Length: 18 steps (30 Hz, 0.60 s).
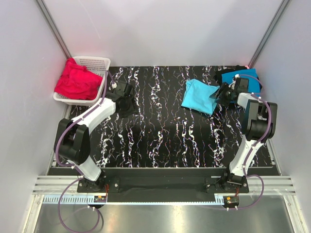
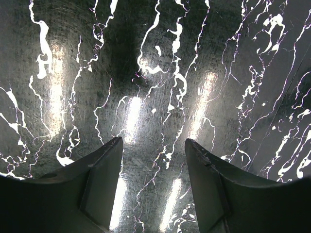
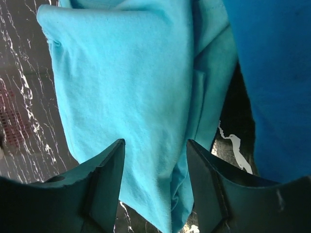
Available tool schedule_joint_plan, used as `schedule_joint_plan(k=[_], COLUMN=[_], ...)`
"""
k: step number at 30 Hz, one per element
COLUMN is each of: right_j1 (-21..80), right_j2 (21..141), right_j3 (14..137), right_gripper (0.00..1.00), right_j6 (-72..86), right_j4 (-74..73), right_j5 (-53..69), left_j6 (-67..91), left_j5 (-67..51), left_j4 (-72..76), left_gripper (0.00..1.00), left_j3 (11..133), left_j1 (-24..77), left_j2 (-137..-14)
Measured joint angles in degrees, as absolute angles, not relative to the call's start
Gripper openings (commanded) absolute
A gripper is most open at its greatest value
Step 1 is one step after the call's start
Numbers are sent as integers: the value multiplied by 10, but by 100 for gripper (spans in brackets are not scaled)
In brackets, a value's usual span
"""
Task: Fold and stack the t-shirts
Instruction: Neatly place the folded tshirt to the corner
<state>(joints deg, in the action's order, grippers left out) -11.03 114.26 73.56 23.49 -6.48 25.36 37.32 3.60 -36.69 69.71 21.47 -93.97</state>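
Right wrist: soft, creased turquoise t-shirt (image 3: 131,97)

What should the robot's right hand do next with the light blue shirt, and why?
Probably lower the right gripper and close it on the turquoise shirt. Its jaws stand open over that shirt, holding nothing, and the shirt already looks folded. The deeper blue shirt lies right beside it, so it could be stacked there.
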Motion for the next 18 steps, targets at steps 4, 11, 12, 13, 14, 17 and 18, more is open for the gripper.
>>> schedule_joint_plan(k=[4,11,12,13,14,17,18], right_j1=[-110,-110,-110,-110,-110,-110,-110], right_j2=[1145,1146,1148,1151,1154,1164,1165], right_j3=[736,745,747,749,752,762,765], right_gripper=[62,63,63,63,63,63,63], right_j6=[232,211,209,208,207,206,206], right_j4=[-65,-103,-106,-108,-110,-119,-122], right_j5=[251,206,204,203,202,204,202], left_j6=[373,373,373,373,373,373,373], left_j5=[36,36,36,36,35,35,35], left_j4=[-367,-366,-365,-365,-365,-364,-364], left_gripper=[60,60,60,60,60,60,60], left_j3=[697,697,697,697,697,697,697], left_j1=[215,215,215,215,215,215,215], left_j2=[-940,-940,-940,-940,-940,-940,-940])
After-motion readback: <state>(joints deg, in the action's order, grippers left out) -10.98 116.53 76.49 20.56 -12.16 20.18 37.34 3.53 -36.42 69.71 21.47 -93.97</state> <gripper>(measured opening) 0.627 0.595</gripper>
